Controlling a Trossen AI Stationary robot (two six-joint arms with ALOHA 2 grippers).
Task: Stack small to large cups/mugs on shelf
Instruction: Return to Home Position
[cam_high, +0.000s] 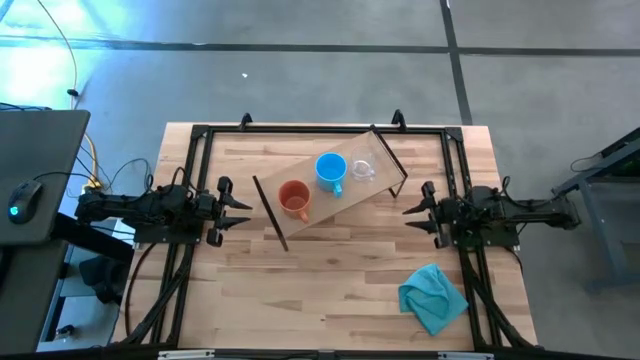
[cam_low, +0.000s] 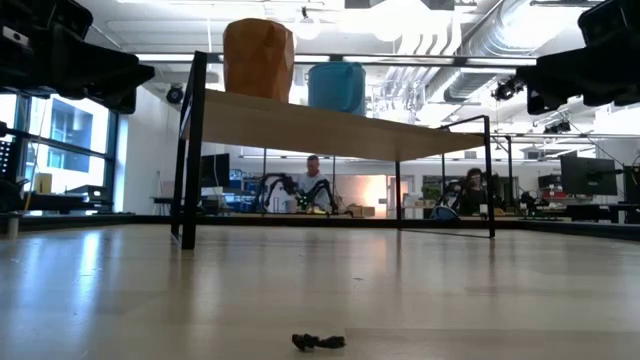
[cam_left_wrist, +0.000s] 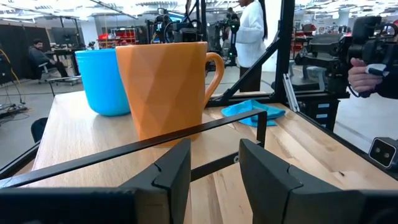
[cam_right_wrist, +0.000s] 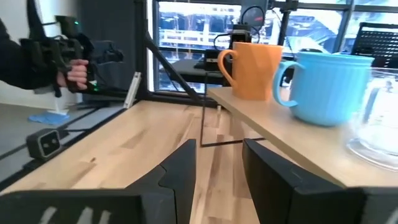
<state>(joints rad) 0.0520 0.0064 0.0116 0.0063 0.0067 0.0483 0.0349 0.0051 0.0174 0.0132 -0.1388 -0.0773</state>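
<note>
The shelf (cam_high: 330, 192), a light-wood board on black end frames, stands slanted on the tabletop. Three vessels stand in a row on it: the orange-brown mug (cam_high: 294, 199) at its left end, the blue mug (cam_high: 331, 171) in the middle, the clear cup (cam_high: 362, 169) toward its right end. In the left wrist view the orange-brown mug (cam_left_wrist: 166, 81) stands in front of the blue mug (cam_left_wrist: 102, 81). My left gripper (cam_high: 243, 206) is open, left of the shelf. My right gripper (cam_high: 410, 208) is open, just right of the shelf's right end frame. Neither touches anything.
A teal cloth (cam_high: 433, 296) lies crumpled near the table's near right corner. A small dark scrap (cam_low: 318, 342) lies on the tabletop close to the low camera. A black frame (cam_high: 320, 128) runs round the table. People sit and stand in the room beyond.
</note>
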